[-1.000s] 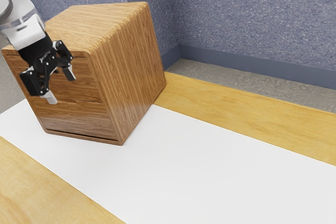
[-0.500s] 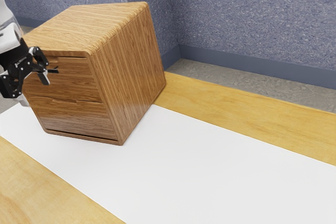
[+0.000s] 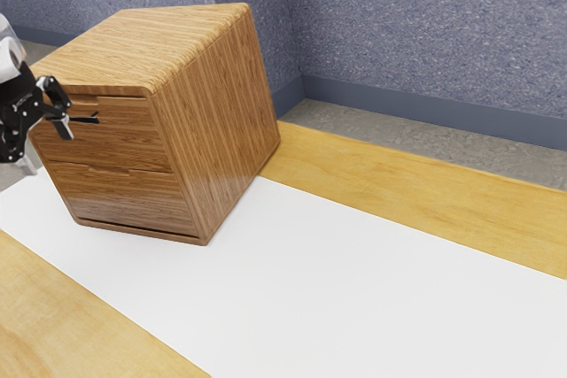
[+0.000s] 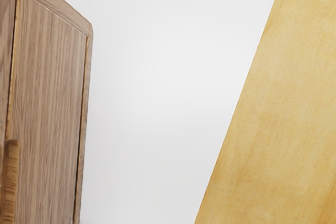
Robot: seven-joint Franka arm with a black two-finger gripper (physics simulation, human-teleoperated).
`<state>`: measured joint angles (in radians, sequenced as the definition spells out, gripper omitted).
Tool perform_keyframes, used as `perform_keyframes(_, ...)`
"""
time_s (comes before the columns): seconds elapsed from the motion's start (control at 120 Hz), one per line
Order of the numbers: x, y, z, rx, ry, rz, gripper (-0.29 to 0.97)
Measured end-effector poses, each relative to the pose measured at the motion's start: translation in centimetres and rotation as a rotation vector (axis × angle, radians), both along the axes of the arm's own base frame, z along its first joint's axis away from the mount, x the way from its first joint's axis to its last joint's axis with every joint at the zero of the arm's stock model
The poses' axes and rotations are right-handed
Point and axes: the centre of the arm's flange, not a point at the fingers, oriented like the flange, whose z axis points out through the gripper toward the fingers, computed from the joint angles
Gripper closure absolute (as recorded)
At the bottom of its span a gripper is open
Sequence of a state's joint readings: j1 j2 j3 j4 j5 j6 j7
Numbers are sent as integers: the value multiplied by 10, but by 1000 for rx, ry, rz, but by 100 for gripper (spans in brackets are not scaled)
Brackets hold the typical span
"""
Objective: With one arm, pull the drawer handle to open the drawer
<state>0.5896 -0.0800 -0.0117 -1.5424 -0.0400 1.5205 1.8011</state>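
One wooden cabinet (image 3: 204, 104) stood on the white strip (image 3: 354, 281) of the table (image 3: 425, 192). It showed two drawer fronts, both flush, and the upper drawer (image 3: 115, 135) carried one short dark handle (image 3: 85, 119). One gripper (image 3: 42, 146), cut off by the exterior view's left edge, hung just beside that handle, fingers spread, pinching nothing. Whether a finger touched the handle was unclear.

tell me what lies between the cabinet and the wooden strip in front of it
Nothing: the exterior view shows bare white mat between the cabinet and that wooden strip.
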Motion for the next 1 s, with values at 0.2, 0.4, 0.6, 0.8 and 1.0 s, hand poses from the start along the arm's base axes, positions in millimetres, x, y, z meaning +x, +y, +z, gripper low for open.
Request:
perform_keyframes(0.2, 1, 9, 8, 21, -72, 18, 0)
perform_keyframes(0.4, -6, 9, 15, 49, -152, 27, 0)
perform_keyframes(0.6, -5, 19, 18, 70, -227, 47, 0)
perform_keyframes(0.8, 1, 21, 18, 81, -263, 47, 0)
perform_keyframes(1.0, 3, 22, 10, 80, -262, 47, 0)
